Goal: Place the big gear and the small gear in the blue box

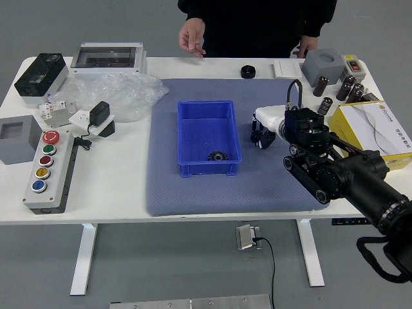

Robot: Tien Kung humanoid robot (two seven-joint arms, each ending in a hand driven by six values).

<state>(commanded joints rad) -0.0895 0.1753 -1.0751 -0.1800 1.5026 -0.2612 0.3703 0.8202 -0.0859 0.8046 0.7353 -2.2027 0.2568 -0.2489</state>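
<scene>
The blue box (186,138) stands on the grey-blue mat near the middle of the table. One toothed black gear (218,156) lies inside it, near the front wall. A second gear cannot be made out for certain. A round black piece (248,71) rests by the table's far edge. My right hand (262,134), white-backed with black parts, is low over the mat, just right of the box and apart from it. Whether it holds anything cannot be told.
A person stands at the far side, one bare hand (192,37) raised beyond the table edge. Clear plastic wrap (122,95) and a button panel (51,174) are left. Right are a yellow-edged box (376,129), a grey block (323,64) and several dark cylinders (346,87).
</scene>
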